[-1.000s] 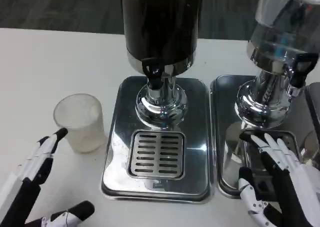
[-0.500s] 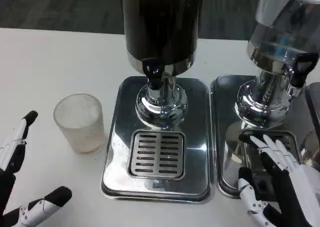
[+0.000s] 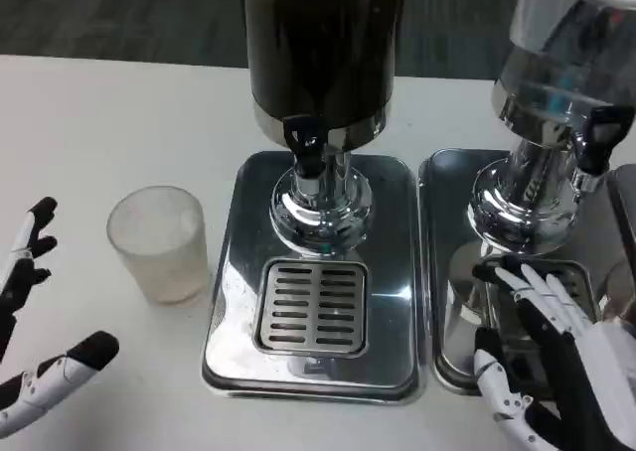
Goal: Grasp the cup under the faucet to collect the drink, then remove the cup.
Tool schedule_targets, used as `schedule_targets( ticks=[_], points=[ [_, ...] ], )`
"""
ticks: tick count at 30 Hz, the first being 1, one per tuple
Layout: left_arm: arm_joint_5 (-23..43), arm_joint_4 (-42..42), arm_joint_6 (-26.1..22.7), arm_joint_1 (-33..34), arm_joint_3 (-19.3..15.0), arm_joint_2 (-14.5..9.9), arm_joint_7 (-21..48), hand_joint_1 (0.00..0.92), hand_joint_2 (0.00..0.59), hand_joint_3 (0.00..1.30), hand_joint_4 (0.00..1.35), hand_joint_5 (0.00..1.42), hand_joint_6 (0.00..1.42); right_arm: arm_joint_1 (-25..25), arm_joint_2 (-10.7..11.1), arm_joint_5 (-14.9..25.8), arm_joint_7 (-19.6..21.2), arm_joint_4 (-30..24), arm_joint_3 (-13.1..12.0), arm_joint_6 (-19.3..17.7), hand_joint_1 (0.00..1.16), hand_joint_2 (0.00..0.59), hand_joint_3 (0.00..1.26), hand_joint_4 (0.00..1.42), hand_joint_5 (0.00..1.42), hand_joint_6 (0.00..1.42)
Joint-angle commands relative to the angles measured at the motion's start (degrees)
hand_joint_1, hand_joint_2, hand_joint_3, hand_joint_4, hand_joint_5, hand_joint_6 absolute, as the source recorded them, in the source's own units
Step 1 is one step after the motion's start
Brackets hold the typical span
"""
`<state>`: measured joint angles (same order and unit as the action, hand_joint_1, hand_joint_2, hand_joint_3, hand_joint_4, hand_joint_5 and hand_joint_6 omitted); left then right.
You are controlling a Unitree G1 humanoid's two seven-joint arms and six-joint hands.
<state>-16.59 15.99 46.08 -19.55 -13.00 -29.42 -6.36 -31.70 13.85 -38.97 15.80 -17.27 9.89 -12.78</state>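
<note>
A frosted clear cup (image 3: 159, 242) stands upright on the white table, left of the steel drip tray (image 3: 229, 312) and off its grate (image 3: 312, 307). The dark drink dispenser's black faucet (image 3: 304, 139) hangs above the tray's column. My left hand (image 3: 35, 322) is at the picture's left edge, fingers spread and holding nothing, a clear gap from the cup. My right hand (image 3: 552, 357) hovers at the lower right over the second tray, fingers apart and empty.
A second dispenser (image 3: 556, 103) with a clear tank stands at the right on its own steel tray (image 3: 447, 272). Bare white table lies left and behind the cup.
My left hand has drawn back to the left, away from the cup. The cup and my right hand have stayed put.
</note>
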Motion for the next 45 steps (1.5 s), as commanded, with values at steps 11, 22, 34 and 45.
schedule_targets(
  ticks=[11, 22, 34, 45],
  points=[
    [-1.0, 7.2, -1.9, 9.3, 2.6, -3.0, 4.2, 0.000, 0.005, 0.01, 0.00, 0.12, 0.23, -2.5, -0.9, 0.1, 1.1, -0.7, -0.3, -0.8, 0.27, 0.494, 0.21, 0.11, 0.07, 0.08],
    [-5.7, 12.5, -5.6, 15.8, 6.0, -4.6, 2.9, 0.000, 0.000, 0.00, 0.00, 0.09, 0.18, -3.9, -1.1, 0.1, 1.3, -2.0, -0.8, -0.9, 0.26, 0.502, 0.22, 0.12, 0.12, 0.08],
    [-8.2, 19.5, -7.4, 22.1, 9.3, -5.5, 0.9, 0.000, 0.000, 0.00, 0.00, 0.07, 0.14, -5.0, -2.0, -0.2, 1.6, -2.9, -0.8, -0.9, 0.25, 0.502, 0.22, 0.13, 0.12, 0.08],
    [-9.7, 27.0, -8.2, 28.1, 13.3, -6.0, -0.5, 0.000, 0.000, 0.00, 0.00, 0.04, 0.12, -6.6, -2.1, -0.1, 1.9, -3.5, -0.9, -1.4, 0.25, 0.502, 0.22, 0.14, 0.14, 0.08]
  ],
)
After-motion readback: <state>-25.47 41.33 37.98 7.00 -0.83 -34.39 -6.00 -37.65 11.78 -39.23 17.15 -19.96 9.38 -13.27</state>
